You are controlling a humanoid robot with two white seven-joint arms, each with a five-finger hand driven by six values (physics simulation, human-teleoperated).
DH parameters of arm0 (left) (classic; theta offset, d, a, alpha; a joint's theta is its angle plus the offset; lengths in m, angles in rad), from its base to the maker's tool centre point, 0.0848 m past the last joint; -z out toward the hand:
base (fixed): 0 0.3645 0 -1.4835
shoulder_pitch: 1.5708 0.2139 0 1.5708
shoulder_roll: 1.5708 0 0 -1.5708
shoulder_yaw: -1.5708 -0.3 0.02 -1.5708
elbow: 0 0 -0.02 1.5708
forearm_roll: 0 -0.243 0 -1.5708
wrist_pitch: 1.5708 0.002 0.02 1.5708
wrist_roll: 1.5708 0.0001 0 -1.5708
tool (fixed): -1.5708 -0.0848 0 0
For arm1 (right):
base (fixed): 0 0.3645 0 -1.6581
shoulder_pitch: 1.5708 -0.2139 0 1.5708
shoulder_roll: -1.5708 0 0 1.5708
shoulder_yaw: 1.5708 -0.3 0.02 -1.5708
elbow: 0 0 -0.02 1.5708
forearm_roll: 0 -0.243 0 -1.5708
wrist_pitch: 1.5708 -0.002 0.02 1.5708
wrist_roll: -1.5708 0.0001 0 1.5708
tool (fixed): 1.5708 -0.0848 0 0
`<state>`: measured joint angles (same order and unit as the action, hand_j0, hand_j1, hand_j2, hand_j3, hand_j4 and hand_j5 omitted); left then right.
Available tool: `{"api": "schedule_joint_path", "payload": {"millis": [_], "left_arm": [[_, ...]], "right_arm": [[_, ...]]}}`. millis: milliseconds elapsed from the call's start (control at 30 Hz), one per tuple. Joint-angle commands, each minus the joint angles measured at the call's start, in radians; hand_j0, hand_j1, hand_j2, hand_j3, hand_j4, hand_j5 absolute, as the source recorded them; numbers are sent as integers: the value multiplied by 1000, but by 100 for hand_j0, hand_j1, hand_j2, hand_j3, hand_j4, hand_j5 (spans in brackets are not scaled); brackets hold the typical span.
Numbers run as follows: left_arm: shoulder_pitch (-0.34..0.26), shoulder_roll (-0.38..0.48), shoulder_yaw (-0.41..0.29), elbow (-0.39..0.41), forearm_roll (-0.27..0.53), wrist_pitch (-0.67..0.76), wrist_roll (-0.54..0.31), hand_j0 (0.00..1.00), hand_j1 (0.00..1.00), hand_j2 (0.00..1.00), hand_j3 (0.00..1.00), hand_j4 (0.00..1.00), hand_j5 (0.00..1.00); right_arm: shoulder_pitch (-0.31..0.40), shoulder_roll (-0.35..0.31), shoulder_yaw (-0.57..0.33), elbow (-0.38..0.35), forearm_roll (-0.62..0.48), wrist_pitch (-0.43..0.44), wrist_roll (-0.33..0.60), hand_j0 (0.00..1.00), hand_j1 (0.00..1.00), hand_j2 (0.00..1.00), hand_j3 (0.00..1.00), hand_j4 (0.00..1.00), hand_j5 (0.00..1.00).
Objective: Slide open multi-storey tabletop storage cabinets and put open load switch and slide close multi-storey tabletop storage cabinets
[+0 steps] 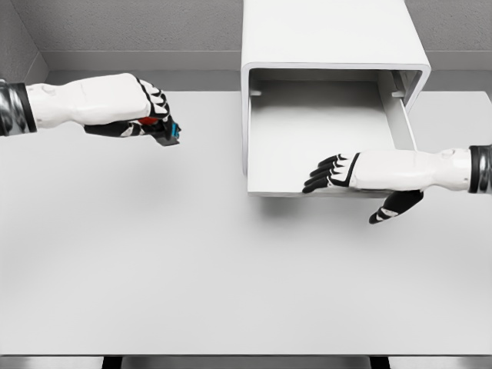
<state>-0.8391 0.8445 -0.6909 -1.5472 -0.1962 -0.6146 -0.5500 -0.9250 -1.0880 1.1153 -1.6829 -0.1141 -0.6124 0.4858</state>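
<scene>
While the white storage cabinet [330, 38] sits at the back of the pale tabletop [192, 277], its drawer [307, 127] stands pulled out toward me, showing a bare grey floor. Over the drawer's front edge hovers the right hand [338, 173], fingers spread and loose, thumb hanging below, gripping nothing. Well off to the left, the left hand [142, 108] is curled tight around the load switch [165, 129], a small dark piece with red and blue showing, held above the tabletop.

Load switch [163, 129] mostly hidden by fingers [156, 101]
</scene>
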Motion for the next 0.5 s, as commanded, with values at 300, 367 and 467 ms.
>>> {"api": "schedule_joint_path", "payload": {"millis": [300, 367, 467], "left_arm": [[-5, -19, 25, -59, 17, 4, 4, 45, 45, 45, 45, 45, 45], [-3, -28, 48, -63, 17, 4, 4, 45, 45, 45, 45, 45, 45], [-6, -42, 53, -71, 17, 4, 5, 45, 45, 45, 45, 45, 45]], "right_arm": [[0, 11, -2, 3, -15, 2, 2, 100, 100, 100, 100, 100, 100], [-3, 11, -3, 5, -15, 2, 2, 100, 100, 100, 100, 100, 100], [-2, 11, -3, 0, -9, 2, 16, 100, 100, 100, 100, 100, 100]]}}
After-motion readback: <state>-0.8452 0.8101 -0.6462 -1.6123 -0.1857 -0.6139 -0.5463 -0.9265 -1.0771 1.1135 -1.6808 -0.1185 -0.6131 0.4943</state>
